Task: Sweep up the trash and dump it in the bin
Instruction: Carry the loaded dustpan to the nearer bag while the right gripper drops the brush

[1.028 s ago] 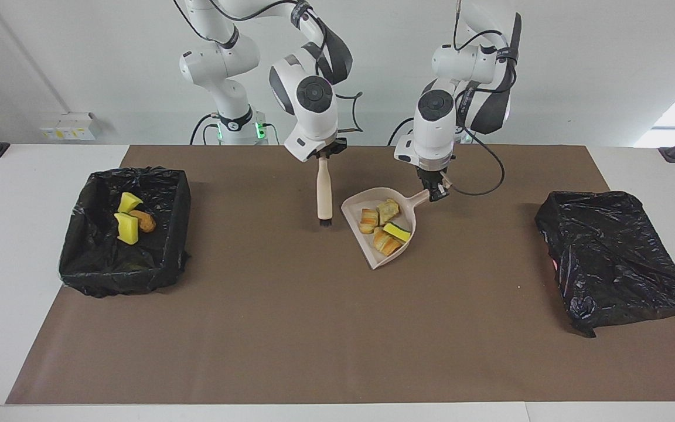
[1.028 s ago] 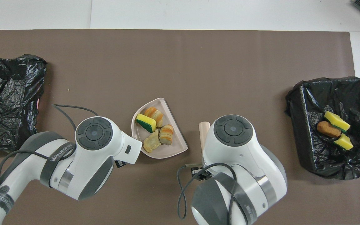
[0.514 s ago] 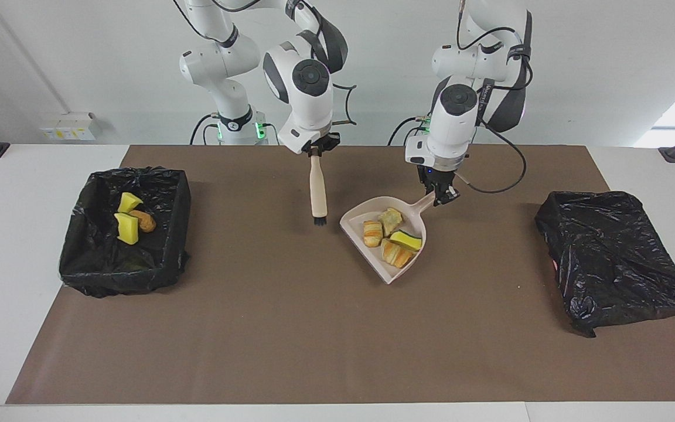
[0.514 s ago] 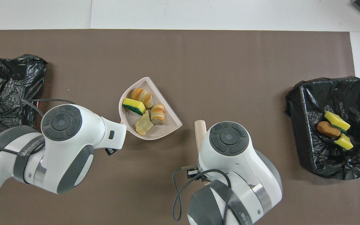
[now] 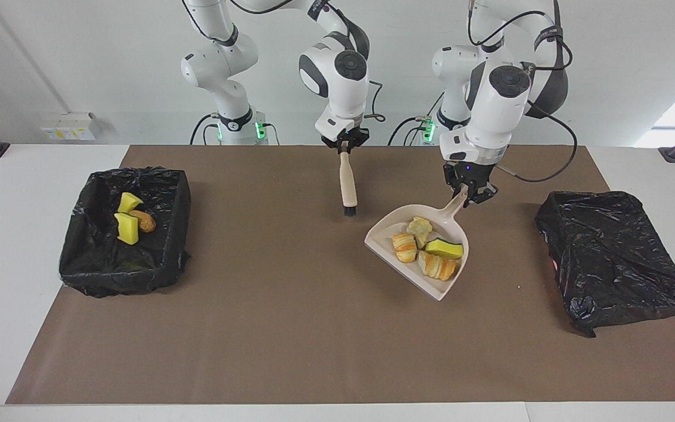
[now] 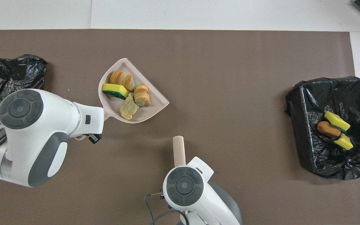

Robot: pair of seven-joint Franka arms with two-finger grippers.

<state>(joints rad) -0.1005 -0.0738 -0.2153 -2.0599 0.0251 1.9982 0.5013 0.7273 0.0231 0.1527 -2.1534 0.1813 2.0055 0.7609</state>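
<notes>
The left gripper [image 5: 469, 193] is clamped on the handle of the pale pink dustpan [image 5: 449, 280], which hangs slanting down from the jaws and is raised over the brown mat [image 5: 290, 328], its open lip at the end away from the grip. In the pan, just below the jaws, lie four pieces of trash [image 5: 425, 249]: a green-backed yellow sponge chunk [image 5: 444, 248], two striped orange bread-like pieces and a paler crumpled lump. The right gripper [image 5: 346, 143] is closed on the top of the wooden-handled brush [image 5: 347, 186], which points out roughly level over the mat from its jaws, dark bristles lowest; whether the bristles touch the mat is hard to tell. Well apart from both sets of jaws, the black-lined bin [image 5: 88, 275] at the right arm's end of the table holds two yellow sponge chunks [image 5: 127, 227] and a tan-orange piece [image 5: 144, 220]. A crumpled black bag [image 5: 613, 258] lies at the left arm's end, near the dustpan grip
</notes>
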